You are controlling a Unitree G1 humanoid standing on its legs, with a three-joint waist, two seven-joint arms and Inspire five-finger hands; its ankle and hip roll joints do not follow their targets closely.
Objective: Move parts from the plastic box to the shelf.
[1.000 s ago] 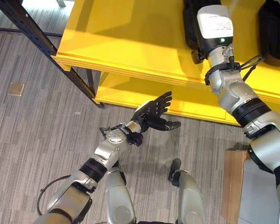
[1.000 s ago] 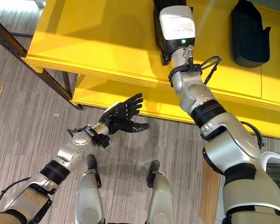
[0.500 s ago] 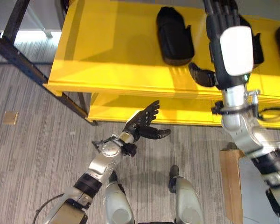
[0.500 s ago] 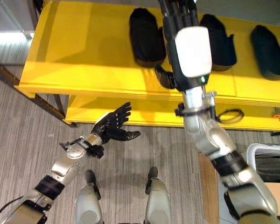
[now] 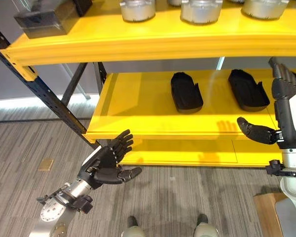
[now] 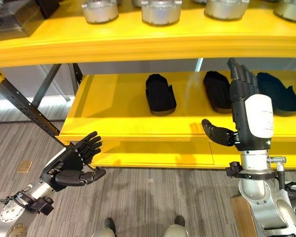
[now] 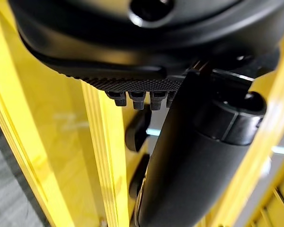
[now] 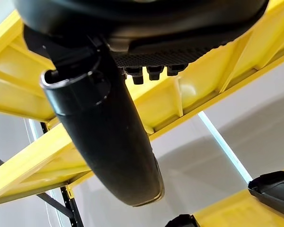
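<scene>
**Both hands empty in front of the yellow shelf**

Surroundings: yellow shelf (image 5: pixel 153 126) on a dark steel frame (image 5: pixel 37 86) that runs diagonally at the left. Grey striped floor (image 5: pixel 29 143) below. On the upper board, far side, at least four round silver parts (image 5: pixel 136 9) stand in a row near the front edge; a dark box (image 5: pixel 42 19) sits at the far left of that board. On the middle board lie black moulded parts: one near the centre (image 5: pixel 186 93), a second to its right (image 5: pixel 247 90), and a third further right (image 6: pixel 278 91) seen in the right eye view. They lie apart from one another, long axis running near to far. A lower yellow board (image 5: pixel 187 153) shows beneath the middle one. A small tan square (image 5: pixel 46 164) lies on the floor at the left. A wooden edge (image 5: pixel 266 212) shows at the near right corner.

Nothing stands between the hands and the middle board's front edge.

Left hand (image 5: pixel 106 165): low at the near left, just before the shelf's left corner, palm turned up and rightward, fingers (image 5: pixel 122 143) spread and relaxed, thumb pointing right. Holds nothing.

Right hand (image 6: pixel 246 106): raised upright at the right, in front of the middle board, back of hand toward the camera, fingers straight and pointing up, thumb (image 6: pixel 218 133) stuck out to the left. Holds nothing; released.
</scene>
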